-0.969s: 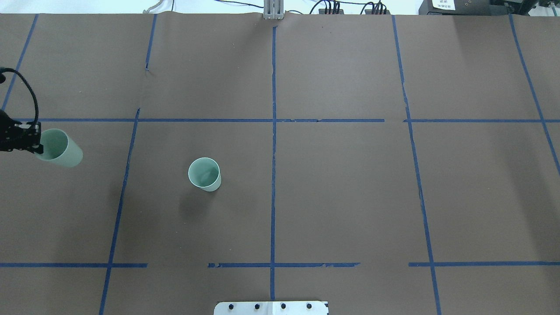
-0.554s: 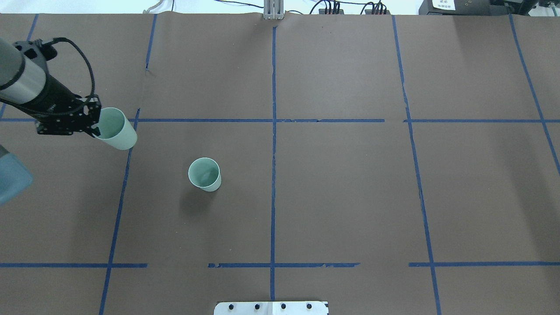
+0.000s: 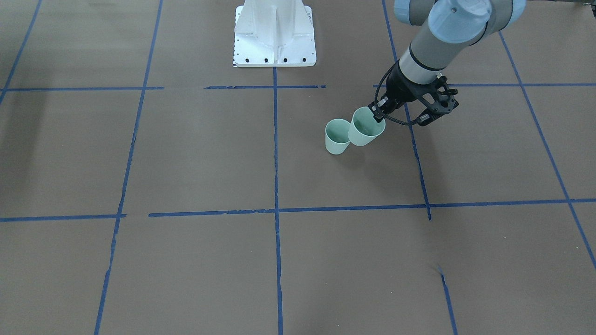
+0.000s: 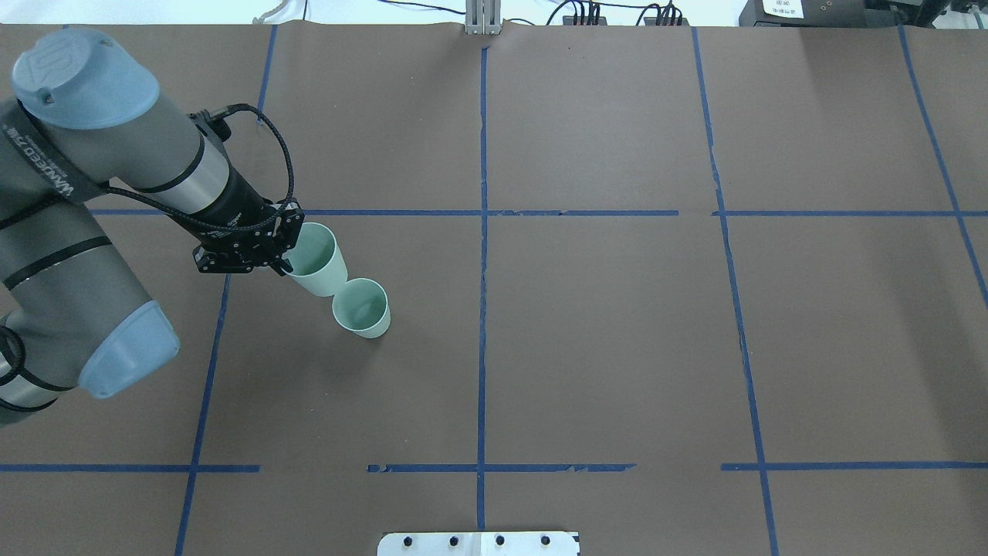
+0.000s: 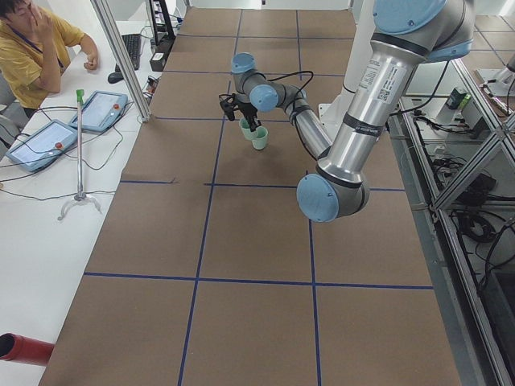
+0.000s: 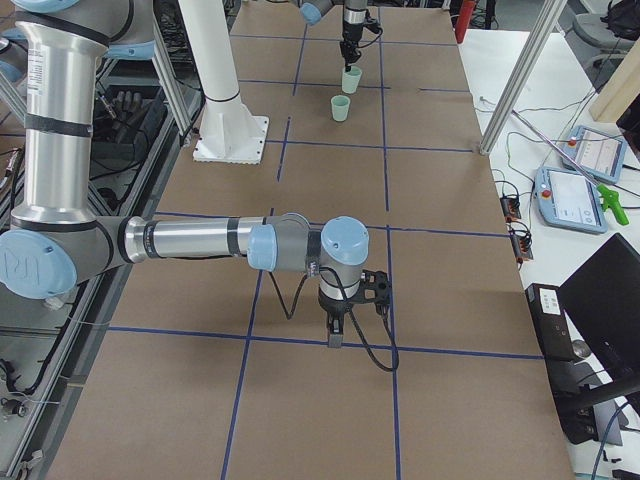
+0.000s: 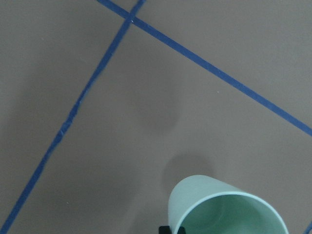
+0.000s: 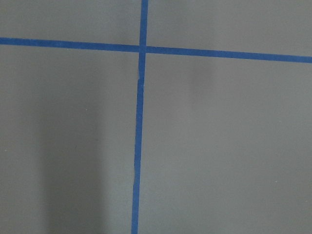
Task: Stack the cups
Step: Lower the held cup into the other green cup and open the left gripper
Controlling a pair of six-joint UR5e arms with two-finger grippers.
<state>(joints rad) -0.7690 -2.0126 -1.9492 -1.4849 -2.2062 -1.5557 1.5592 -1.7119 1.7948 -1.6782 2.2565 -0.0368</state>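
Note:
Two pale mint-green cups are in view. One cup (image 4: 361, 307) stands upright on the brown table, left of centre; it also shows in the front view (image 3: 336, 137). My left gripper (image 4: 284, 249) is shut on the rim of the other cup (image 4: 316, 261) and holds it tilted above the table, just behind and left of the standing cup. The held cup shows in the front view (image 3: 367, 128) and at the bottom of the left wrist view (image 7: 226, 207). My right gripper (image 6: 336, 335) hangs well above the table far to the right. I cannot tell whether it is open or shut.
Blue tape lines (image 4: 482, 232) divide the brown paper table cover. The white robot base (image 3: 274, 35) stands at the near edge. An operator (image 5: 36, 48) sits with tablets beyond the far side. The right wrist view holds only table and tape.
My left arm has swung in from the table's left edge toward the right with the cup in its gripper, up to the standing cup. The standing cup has not moved.

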